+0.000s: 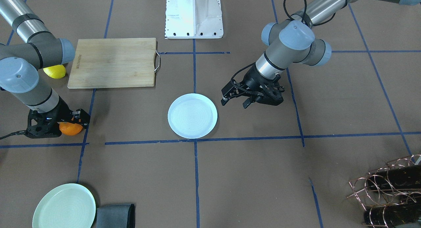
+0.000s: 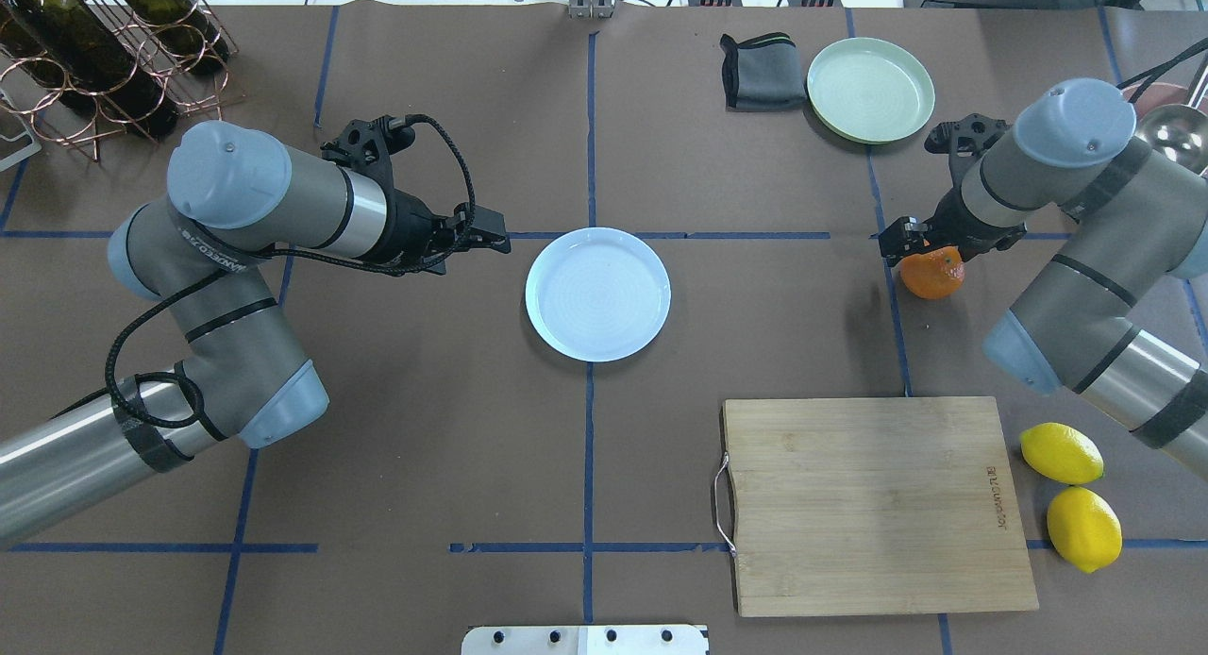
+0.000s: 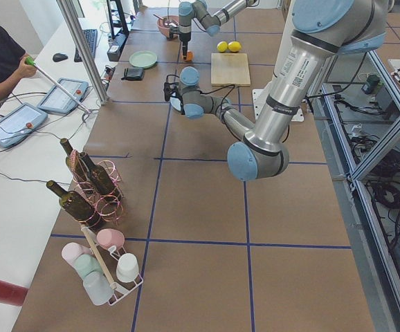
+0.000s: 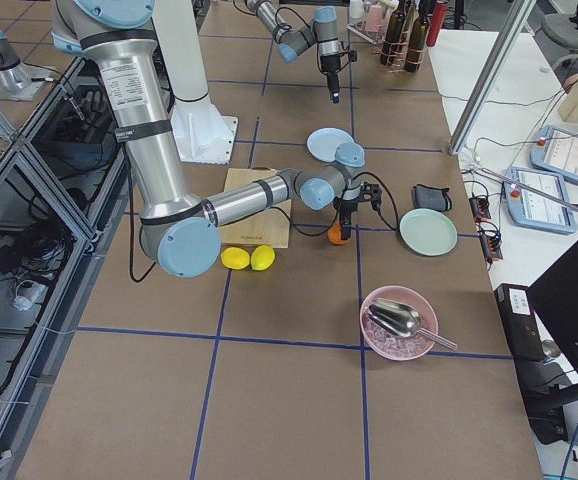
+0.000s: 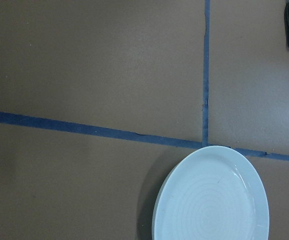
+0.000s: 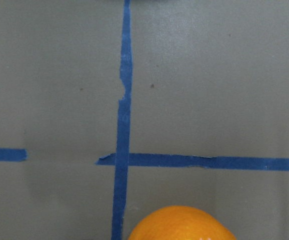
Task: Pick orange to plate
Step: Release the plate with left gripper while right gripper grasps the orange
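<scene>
The orange point(image 1: 70, 129) lies near the table's right end, past the bluish-white plate point(image 1: 192, 115) in the middle. My right gripper point(image 1: 69, 124) comes down over the orange point(image 2: 932, 274) with a finger to each side, open and just above the table. The right wrist view shows only the orange's top point(image 6: 182, 225) at its bottom edge. My left gripper point(image 2: 495, 235) hovers open and empty beside the plate point(image 2: 597, 293), whose rim point(image 5: 212, 200) fills the low right of the left wrist view.
A wooden cutting board point(image 2: 873, 504) and two lemons point(image 2: 1062, 452) lie near the robot's right side. A pale green plate point(image 2: 870, 89) and grey cloth point(image 2: 760, 70) sit at the far edge. A wine rack point(image 2: 94, 60) stands far left, a pink bowl point(image 4: 399, 322) far right.
</scene>
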`<state>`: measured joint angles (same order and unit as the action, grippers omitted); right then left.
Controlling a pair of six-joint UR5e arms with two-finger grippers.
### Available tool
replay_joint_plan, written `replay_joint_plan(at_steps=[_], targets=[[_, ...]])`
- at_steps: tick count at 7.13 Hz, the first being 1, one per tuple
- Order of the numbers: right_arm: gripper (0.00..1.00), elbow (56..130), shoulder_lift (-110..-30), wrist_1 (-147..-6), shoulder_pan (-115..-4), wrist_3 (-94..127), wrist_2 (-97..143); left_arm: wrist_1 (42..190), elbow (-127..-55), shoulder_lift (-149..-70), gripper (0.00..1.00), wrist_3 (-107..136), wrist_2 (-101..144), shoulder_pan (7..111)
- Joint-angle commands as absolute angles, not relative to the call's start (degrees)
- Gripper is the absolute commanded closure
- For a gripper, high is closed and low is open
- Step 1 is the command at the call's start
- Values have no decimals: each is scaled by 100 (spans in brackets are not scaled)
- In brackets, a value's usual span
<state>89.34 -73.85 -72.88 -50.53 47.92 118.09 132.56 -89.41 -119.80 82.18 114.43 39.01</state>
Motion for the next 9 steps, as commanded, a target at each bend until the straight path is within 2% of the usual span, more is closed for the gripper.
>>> replay_joint_plan(at_steps=[1,3,4,5,6,7,9], targets=[[0,8930,-7435,-7286,-5054,4790,11821,13263,-8947,-11979,0,8218,11443,3902],[0,8938,-7436,-7286,-5062,4790,11874,13254,-9026,-11979,0,8226,11443,3911],[13,8938,-7436,-7286,-5062,4790,11883,13254,-9026,-11979,0,8227,11435,3902],[44,8956,-7436,-7286,-5063,4790,11883,13254,-9026,-11979,0,8227,11435,3911],[82,9000,-7418,-7286,-5063,4790,11918,13254,-9044,-11979,0,8227,11435,3946],[100,9104,-7392,-7295,-5132,4790,11996,13237,-9079,-11962,0,8218,11443,4033],[100,9551,-7304,-7365,-5492,4877,12627,13192,-9167,-11717,0,7687,12160,4654]])
